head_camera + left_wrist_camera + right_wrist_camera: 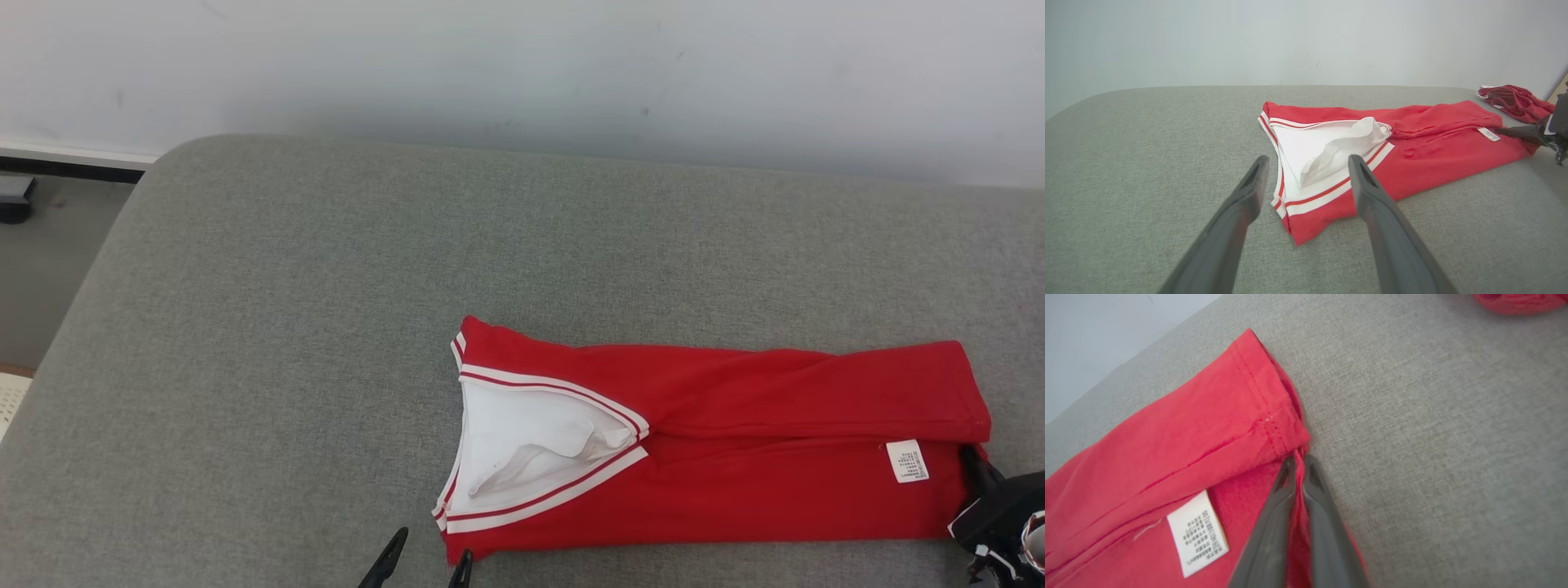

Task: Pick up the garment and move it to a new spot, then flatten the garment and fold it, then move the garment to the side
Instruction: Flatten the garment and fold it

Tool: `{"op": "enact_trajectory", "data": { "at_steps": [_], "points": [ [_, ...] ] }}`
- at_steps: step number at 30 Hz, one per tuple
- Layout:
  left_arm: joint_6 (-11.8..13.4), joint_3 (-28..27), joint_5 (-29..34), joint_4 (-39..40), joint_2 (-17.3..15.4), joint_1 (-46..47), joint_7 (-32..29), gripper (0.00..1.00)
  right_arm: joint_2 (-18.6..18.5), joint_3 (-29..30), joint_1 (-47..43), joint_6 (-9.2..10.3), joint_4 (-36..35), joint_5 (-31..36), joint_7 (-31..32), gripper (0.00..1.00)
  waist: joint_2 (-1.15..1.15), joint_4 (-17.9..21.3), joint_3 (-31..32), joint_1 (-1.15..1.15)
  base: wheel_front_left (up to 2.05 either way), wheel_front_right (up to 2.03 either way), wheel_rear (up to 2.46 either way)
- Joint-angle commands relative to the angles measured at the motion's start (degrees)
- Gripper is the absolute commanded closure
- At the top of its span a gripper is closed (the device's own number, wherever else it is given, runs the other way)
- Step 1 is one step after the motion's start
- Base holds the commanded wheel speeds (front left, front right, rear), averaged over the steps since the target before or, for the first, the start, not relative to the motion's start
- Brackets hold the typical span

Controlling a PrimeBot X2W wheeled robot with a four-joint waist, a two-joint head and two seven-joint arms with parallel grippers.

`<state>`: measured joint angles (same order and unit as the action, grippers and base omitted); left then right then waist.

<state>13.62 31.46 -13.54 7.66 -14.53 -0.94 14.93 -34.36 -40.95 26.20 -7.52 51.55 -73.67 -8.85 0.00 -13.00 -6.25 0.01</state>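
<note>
As the garment lies in a long folded band on the near right part of the cushion, collar to the left and hem to the right, I judge the flattening done and the folding partly done. At the hem end your right gripper is pressed together on a ridge of red cloth, near the label. Probably it pinches there so that this end can be lifted over for the next fold. Your left gripper is spread wide and holds nothing. Its tips are close to the near collar corner, and I cannot tell if they touch it. It seems placed to take that corner. A second red cloth lies further right, apart.
</note>
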Motion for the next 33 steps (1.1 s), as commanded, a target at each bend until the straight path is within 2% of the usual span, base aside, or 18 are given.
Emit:
{"op": "enact_trajectory", "data": {
  "at_steps": [1, 9, 16, 17, 18, 19, 28, 33],
  "points": [
    [-0.45, -0.47, 1.07, -0.19, 0.05, -0.44, 0.22, 0.0, -0.14, -0.69, -1.59, 0.07, -0.4, -0.44, -0.59, 1.0, 0.0, 0.53, -0.35, -0.01, 0.0, 0.0, 0.0],
    [-1.64, -1.7, 1.73, -0.32, 0.13, -0.12, 0.22, 0.0, -4.43, -0.59, -0.65, 0.08, -2.77, -1.39, -3.27, 1.0, 0.0, 2.3, -0.49, -0.01, 0.0, 0.0, 0.0],
    [-2.38, -2.11, 2.16, -0.6, 0.4, -0.22, 0.22, 0.0, -5.56, -0.25, -0.31, 0.08, -3.35, -3.23, -3.23, 1.0, 0.0, 3.68, -0.21, -0.01, 0.0, 0.0, 0.0],
    [-2.5, -2.07, 2.26, -0.64, 0.48, -0.16, 0.22, 0.0, -5.37, -0.08, -0.19, 0.08, -3.24, -3.88, -3.17, 0.89, 0.0, 3.82, -0.26, -0.01, 0.0, 0.0, 0.0],
    [-2.76, -1.99, 2.37, -0.7, 0.53, -0.06, 0.22, 0.0, -5.11, 0.07, -0.15, 0.08, -3.18, -4.33, -2.88, 0.54, 0.0, 3.9, -0.3, -0.01, 0.0, 0.0, 0.0],
    [-2.81, -1.95, 2.5, -0.75, 0.59, 0.02, 0.22, 0.0, -5.09, 0.13, 0.02, 0.08, -3.03, -4.48, -3.05, 0.0, 0.0, 3.97, -0.38, -0.01, 0.0, 0.0, 0.0],
    [-3.81, -2.05, 3.29, -0.79, 0.85, 0.35, 0.22, 0.0, -4.54, 1.18, 1.83, 0.07, -4.57, -3.77, -5.6, 0.0, 0.0, 4.32, -1.03, -0.01, 0.0, 0.0, 0.0],
    [-4.41, -2.01, 3.48, -0.76, 1.16, 0.81, 0.22, 0.0, -3.28, -0.45, 3.43, 0.07, -1.44, -2.51, -4.23, 0.0, 0.0, 4.11, -1.5, -0.01, 0.0, 0.0, 0.0]
  ]
}}
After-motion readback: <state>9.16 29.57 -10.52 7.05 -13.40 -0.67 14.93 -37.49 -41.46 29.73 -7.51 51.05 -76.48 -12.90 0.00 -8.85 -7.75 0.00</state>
